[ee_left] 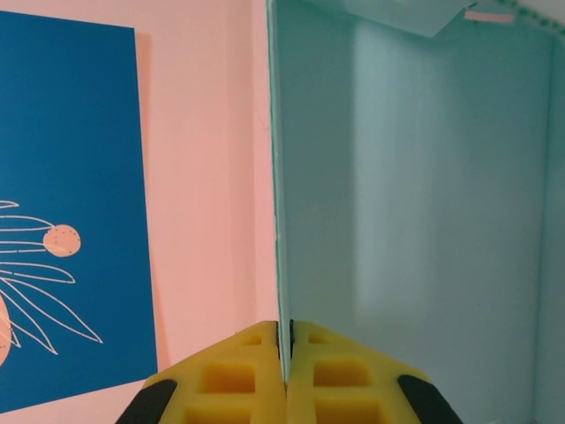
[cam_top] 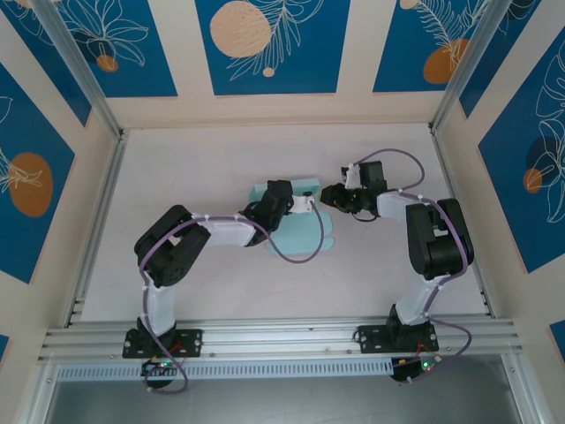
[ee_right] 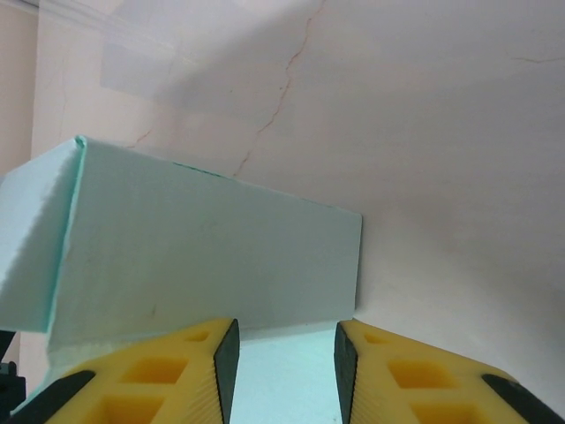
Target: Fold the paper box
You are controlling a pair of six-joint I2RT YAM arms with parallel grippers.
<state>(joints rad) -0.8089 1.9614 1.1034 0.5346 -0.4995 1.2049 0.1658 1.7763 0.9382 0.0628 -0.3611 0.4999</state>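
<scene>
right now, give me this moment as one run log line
left gripper: shut on a wall edge of the paper box | right gripper: open, facing a box panel | stage: partly folded

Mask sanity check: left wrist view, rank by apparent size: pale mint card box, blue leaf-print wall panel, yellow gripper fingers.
1. pale mint card box
2. blue leaf-print wall panel
3. yellow fingers of the left gripper, though nearest the camera

Overhead view: bright, even, diffuse light; faint soft shadows on the table [cam_top: 221, 159]; no glare; frame rails bow slightly toward the edges. Wrist views: warm pinkish cast. Paper box [ee_left: 424, 221] shows soft graded shading, with mild blur close to the lens.
</scene>
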